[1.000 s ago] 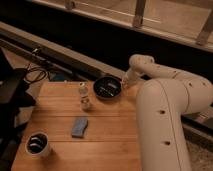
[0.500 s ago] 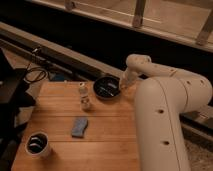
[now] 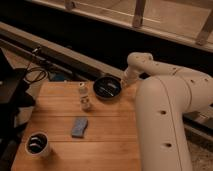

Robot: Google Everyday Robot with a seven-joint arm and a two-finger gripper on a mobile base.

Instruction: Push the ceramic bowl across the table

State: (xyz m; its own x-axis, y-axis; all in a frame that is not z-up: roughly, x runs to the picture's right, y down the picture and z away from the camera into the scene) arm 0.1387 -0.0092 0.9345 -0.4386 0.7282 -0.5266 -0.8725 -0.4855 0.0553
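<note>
The ceramic bowl (image 3: 107, 88) is round, shallow and black with pale streaks inside. It sits near the far edge of the light-brown wooden table (image 3: 110, 132), right of centre. My white arm comes in from the right and bends down behind the bowl. My gripper (image 3: 124, 83) is at the bowl's right rim, mostly hidden behind the arm's wrist.
A small white bottle (image 3: 82, 90) and a small pale object (image 3: 87, 104) stand just left of the bowl. A blue sponge (image 3: 79, 126) lies mid-table. A light cup with a dark inside (image 3: 38, 144) stands at the front left. Cables (image 3: 35, 75) hang off the far left.
The arm's wrist has risen slightly. The bowl looks to be in about the same place.
</note>
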